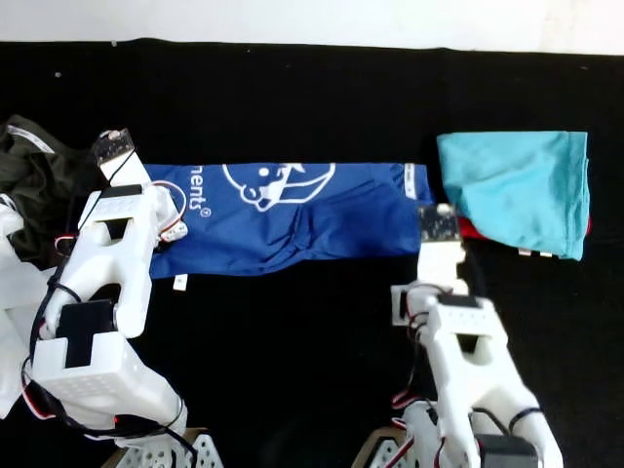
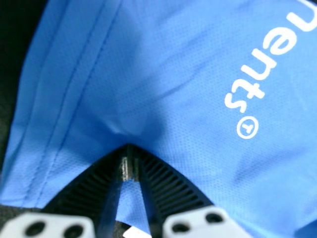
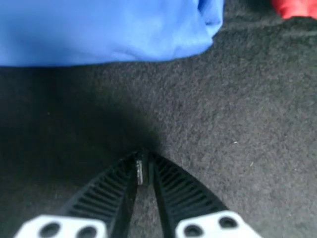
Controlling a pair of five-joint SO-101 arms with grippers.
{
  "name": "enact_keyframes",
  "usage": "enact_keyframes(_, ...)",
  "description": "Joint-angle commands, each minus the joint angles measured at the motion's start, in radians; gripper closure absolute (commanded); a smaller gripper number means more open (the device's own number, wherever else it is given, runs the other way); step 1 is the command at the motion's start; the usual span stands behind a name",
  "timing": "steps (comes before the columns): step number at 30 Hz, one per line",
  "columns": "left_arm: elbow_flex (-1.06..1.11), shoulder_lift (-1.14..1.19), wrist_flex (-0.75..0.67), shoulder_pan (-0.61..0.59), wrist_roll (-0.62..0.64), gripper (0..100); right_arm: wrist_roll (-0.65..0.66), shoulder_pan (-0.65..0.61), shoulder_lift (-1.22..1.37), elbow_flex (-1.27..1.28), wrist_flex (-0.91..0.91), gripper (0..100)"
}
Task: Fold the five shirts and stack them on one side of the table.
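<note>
Shirts on the counter [image 1: 292, 331]: four confirmed. These are one blue shirt [image 1: 283, 219], one teal shirt [image 1: 517, 190], one red shirt [image 1: 473, 231] and one dark shirt [image 1: 39, 180]. One pale cloth [image 1: 8, 302] at the edge is possibly a fifth shirt; not confirmed.

Arms: two, left arm [image 1: 107, 273] and right arm [image 1: 468, 361].

Pincers: two, left pincer [image 2: 130, 166] and right pincer [image 3: 142, 171].

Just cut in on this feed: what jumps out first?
The long blue shirt spread across the black table, its left end under the shut left gripper. At the right, a folded teal shirt lies on a red shirt; the right gripper is shut at the table top.
</note>
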Motion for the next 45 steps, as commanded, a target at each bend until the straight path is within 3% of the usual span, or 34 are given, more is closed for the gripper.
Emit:
enact_keyframes(1,-0.022,0.007,-0.005,0.012,0.000,99,0.002,0.007,-0.002,0.025,-0.054,99.3)
enact_keyframes(10,-0.024,-0.002,0.012,0.012,0.000,99,0.002,0.007,0.002,0.030,-0.073,99.3)
enact_keyframes(15,-0.231,0.002,0.331,0.007,0.000,98,0.002,0.007,0.002,0.031,-0.073,99.3)
enact_keyframes(18,-0.400,0.007,0.519,-0.001,-0.002,89,0.002,0.007,0.004,0.031,-0.073,99.3)
enact_keyframes(21,-0.518,0.007,0.598,-0.039,-0.006,83,0.002,0.007,0.004,0.031,-0.073,99.3)
enact_keyframes(27,-0.599,0.028,0.578,-0.153,-0.187,82,0.002,0.005,0.004,0.031,-0.073,99.3)
enact_keyframes(34,-0.604,0.236,0.445,-0.196,-0.218,82,0.002,0.005,0.004,0.031,-0.073,99.3)
enact_keyframes(40,-0.745,0.338,0.454,-0.174,-0.216,82,0.002,0.005,0.004,0.030,-0.073,99.3)
enact_keyframes(45,-0.889,0.366,0.578,-0.182,-0.255,82,0.002,0.005,0.004,0.030,-0.073,99.3)
